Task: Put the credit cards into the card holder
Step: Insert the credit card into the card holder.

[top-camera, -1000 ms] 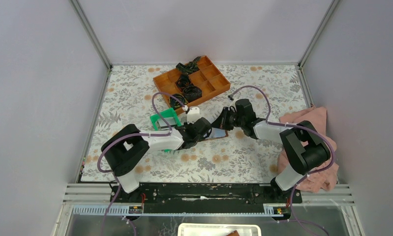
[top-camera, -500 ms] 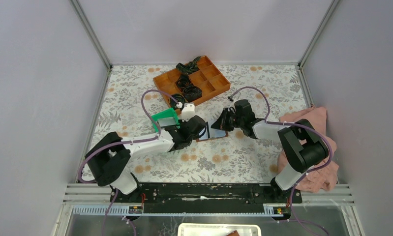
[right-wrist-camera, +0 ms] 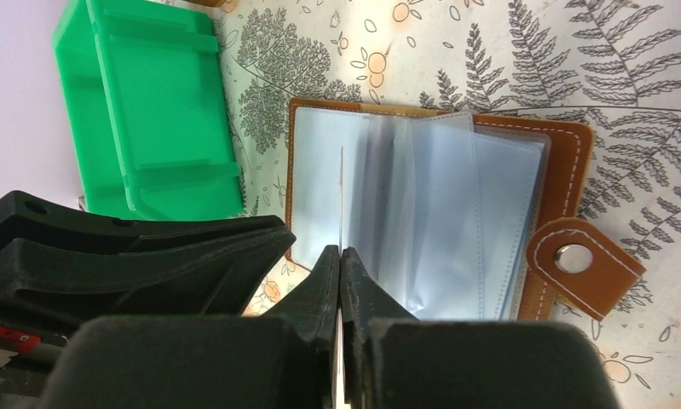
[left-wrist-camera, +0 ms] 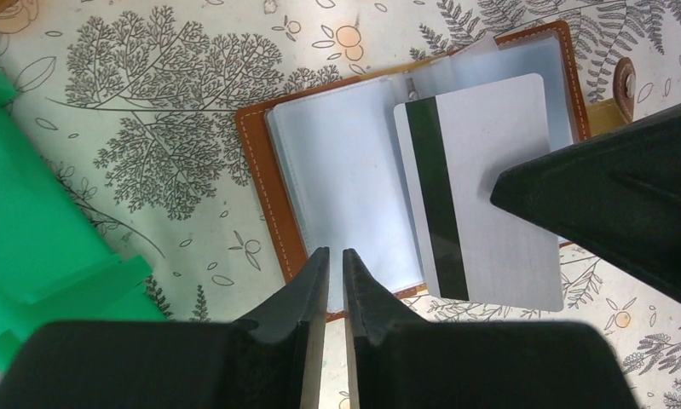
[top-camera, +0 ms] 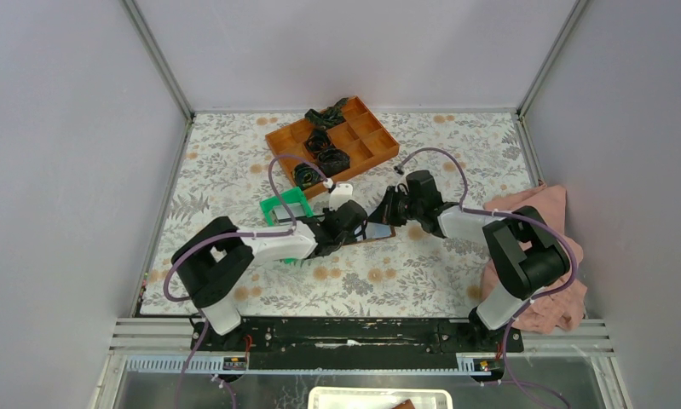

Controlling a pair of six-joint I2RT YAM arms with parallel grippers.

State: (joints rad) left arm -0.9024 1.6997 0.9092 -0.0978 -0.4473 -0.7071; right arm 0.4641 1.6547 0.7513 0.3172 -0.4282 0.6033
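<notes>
Right now your right tool [right-wrist-camera: 340,254] is clamped on one credit card [left-wrist-camera: 481,196], which its own camera sees edge-on as a thin line running up from the fingertips. From the left wrist view you get the card's silver face, its black stripe running from 12 to 6 o'clock. It stands over the 3 o'clock half of the card holder [left-wrist-camera: 264,192], and its lower edge reaches past the holder's brown border at 6 o'clock. Whether the card's far edge has entered a sleeve, you cannot tell from these views.

The card holder lies open near the middle of the worktop [top-camera: 422,273], clear sleeves fanned upward. Its snap tab [right-wrist-camera: 585,264] is folded out flat at 4 o'clock in the right wrist view.

Your left tool [left-wrist-camera: 335,256] has its fingers drawn almost together, only a slit between them and nothing in it. The tips sit over the 6 o'clock edge of the holder's left-hand page; contact with it is not clear.

In the overhead view, the green tray [top-camera: 285,209] sits just at 9 o'clock of the holder. The orange compartment tray [top-camera: 375,141], with black coils in some cells, lies toward 11 o'clock. A pink cloth [top-camera: 533,204] is bunched at the worktop's 3 o'clock edge.
</notes>
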